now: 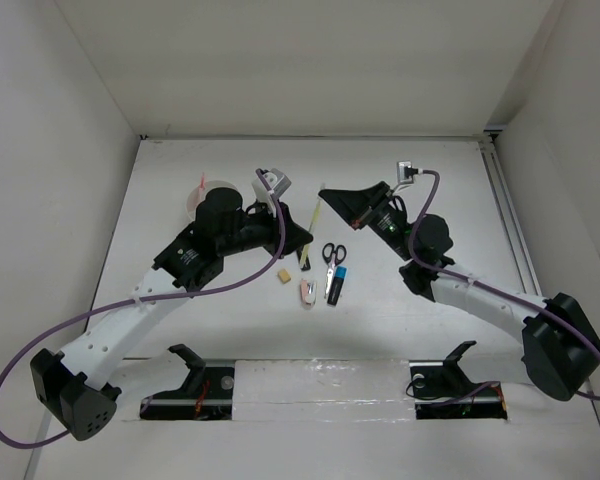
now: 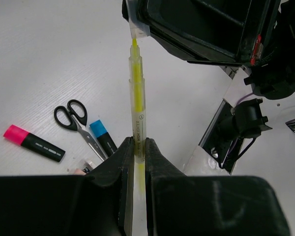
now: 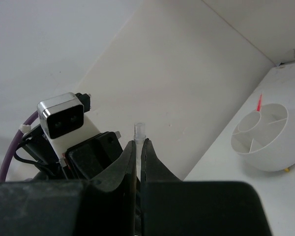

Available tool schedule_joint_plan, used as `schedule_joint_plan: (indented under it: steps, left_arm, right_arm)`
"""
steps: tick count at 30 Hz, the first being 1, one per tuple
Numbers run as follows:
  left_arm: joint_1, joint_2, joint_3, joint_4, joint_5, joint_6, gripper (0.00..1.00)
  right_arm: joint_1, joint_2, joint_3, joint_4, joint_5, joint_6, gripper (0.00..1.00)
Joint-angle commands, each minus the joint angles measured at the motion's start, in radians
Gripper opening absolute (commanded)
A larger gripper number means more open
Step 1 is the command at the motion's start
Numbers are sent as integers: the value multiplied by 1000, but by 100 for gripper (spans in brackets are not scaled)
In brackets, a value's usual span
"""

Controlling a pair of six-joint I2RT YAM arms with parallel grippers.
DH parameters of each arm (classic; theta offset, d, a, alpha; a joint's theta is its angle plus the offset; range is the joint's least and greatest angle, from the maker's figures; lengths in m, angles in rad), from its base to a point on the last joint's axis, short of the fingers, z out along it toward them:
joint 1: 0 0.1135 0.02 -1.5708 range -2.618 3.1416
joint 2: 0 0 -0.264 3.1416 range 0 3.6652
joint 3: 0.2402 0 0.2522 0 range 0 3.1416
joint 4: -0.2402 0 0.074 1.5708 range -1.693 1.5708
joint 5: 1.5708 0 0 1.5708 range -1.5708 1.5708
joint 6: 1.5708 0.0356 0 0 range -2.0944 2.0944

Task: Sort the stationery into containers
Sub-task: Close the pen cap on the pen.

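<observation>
1. The left gripper (image 2: 137, 147) has its jaws closed tight on the barrel of a yellow highlighter pen (image 2: 136, 98), a clear tube with yellow inside and printing along it.
2. The pen runs straight out from those jaws to the right gripper (image 3: 138, 145). There its narrow yellow tip meets a clear cap (image 2: 137, 30).
3. The right jaws are pressed together on that clear cap, and a short stub of it pokes out between the fingertips. I cannot tell whether the cap is fully seated on the pen.
4. On the bench (image 1: 380, 300) beside the pen lie black-handled scissors (image 2: 76, 123). A blue-capped black highlighter (image 2: 103, 137) lies just beside the blades, and a pink-capped one (image 2: 33, 142) lies further out.
5. A tan eraser (image 1: 281, 277) and a white-pink piece (image 1: 306, 291) lie near each other, towards the arm bases.
6. The round white tray (image 3: 265, 162) sits behind the left arm, well apart from the loose items. A pink pen (image 3: 259, 103) stands tilted at its rim.
</observation>
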Motion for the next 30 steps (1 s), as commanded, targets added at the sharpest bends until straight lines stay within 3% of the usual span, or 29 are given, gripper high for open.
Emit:
schedule_joint_plan:
  steps: [1, 30]
  left_arm:
    - [1, -25, 19, 50, 39, -2, 0]
    - [1, -16, 19, 39, 39, 16, 0]
  right_arm:
    - [8, -8, 0, 106, 14, -46, 0]
    - [-11, 20, -21, 168, -14, -75, 0]
